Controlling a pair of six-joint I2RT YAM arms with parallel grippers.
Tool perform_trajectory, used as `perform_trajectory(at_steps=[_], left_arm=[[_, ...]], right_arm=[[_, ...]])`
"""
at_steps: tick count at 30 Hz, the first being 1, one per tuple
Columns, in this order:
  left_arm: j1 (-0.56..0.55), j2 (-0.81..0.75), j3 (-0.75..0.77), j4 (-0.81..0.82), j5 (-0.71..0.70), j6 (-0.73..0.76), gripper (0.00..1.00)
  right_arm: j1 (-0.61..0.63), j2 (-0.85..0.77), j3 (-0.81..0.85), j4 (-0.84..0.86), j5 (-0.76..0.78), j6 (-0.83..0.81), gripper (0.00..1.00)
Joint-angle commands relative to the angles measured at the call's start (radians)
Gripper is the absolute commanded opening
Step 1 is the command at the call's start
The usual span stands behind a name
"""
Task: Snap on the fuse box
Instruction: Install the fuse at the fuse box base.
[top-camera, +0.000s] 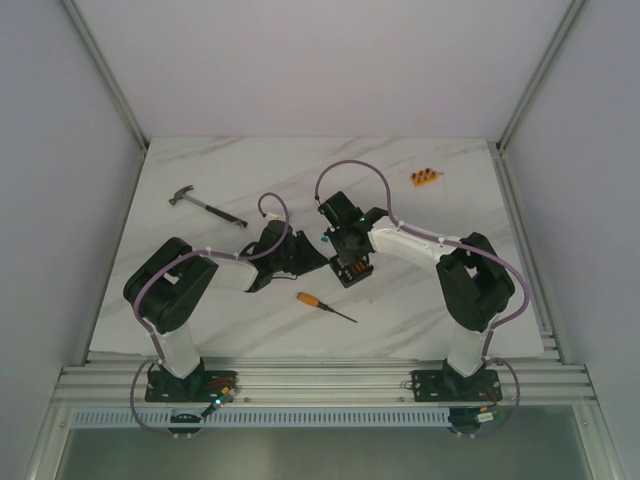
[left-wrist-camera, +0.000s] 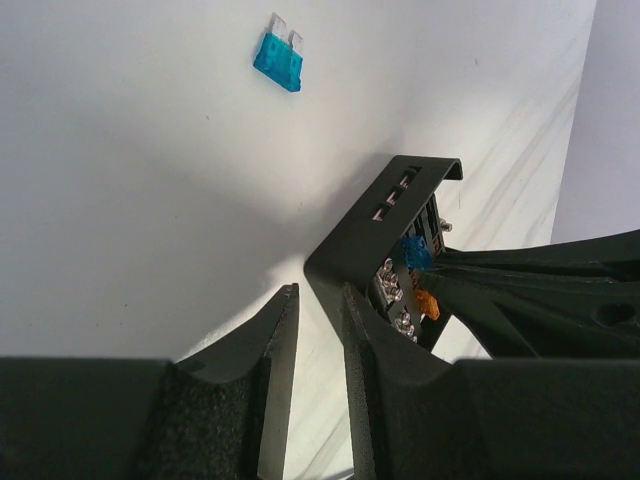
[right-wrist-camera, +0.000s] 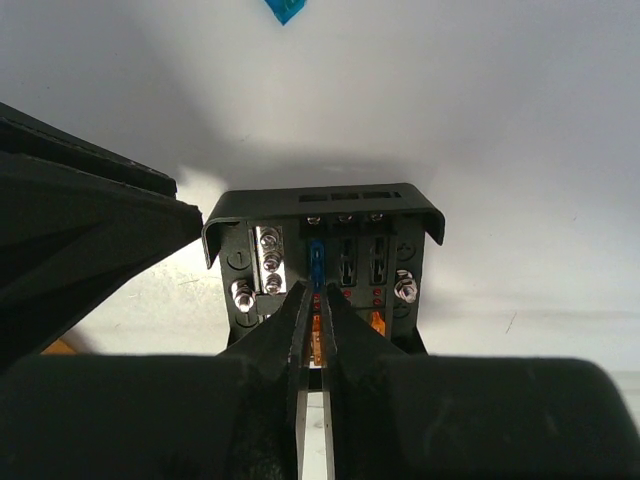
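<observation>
Right claw (right-wrist-camera: 318, 298) pinched near-shut, tips among fuses (right-wrist-camera: 316, 258) of fuse box (right-wrist-camera: 325, 215) just ahead; whether gripping anything, can't tell. Left claw (left-wrist-camera: 318, 305) narrow, empty, box corner at tips. Judge box light, rigid, slippery; hold outer walls, spare fuses.

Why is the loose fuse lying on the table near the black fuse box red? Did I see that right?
Not quite. The loose fuse is blue, not red. It does lie on the table near the black fuse box. The left wrist view shows it best.
</observation>
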Motion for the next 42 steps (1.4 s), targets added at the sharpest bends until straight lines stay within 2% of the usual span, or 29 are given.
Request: perform_trajectory(at_steps=[1,8,20,33,41,42], left_arm=[[-0.002,0.006,-0.002,0.008,-0.007,-0.004,0.34],[-0.002,0.009,0.000,0.007,-0.004,-0.005,0.33],[-0.002,0.010,0.000,0.002,-0.013,-0.004,0.33],[-0.002,0.009,-0.004,0.004,-0.013,-0.007,0.33],[-0.002,0.004,-0.010,0.000,-0.014,-0.005,0.33],[-0.002,0.003,-0.010,0.000,-0.015,-0.006,0.33]], right_arm=[[-0.008,0.020,0.038,-0.008,-0.008,-0.009,0.10],[-0.012,0.034,0.004,-0.023,-0.015,-0.023,0.00],[-0.012,0.106,-0.090,-0.084,-0.029,-0.061,0.00],[0.026,0.202,-0.102,-0.089,-0.093,-0.083,0.00],[0.018,0.049,-0.027,-0.056,-0.093,-0.067,0.00],[0.013,0.029,-0.014,-0.051,-0.094,-0.062,0.03]])
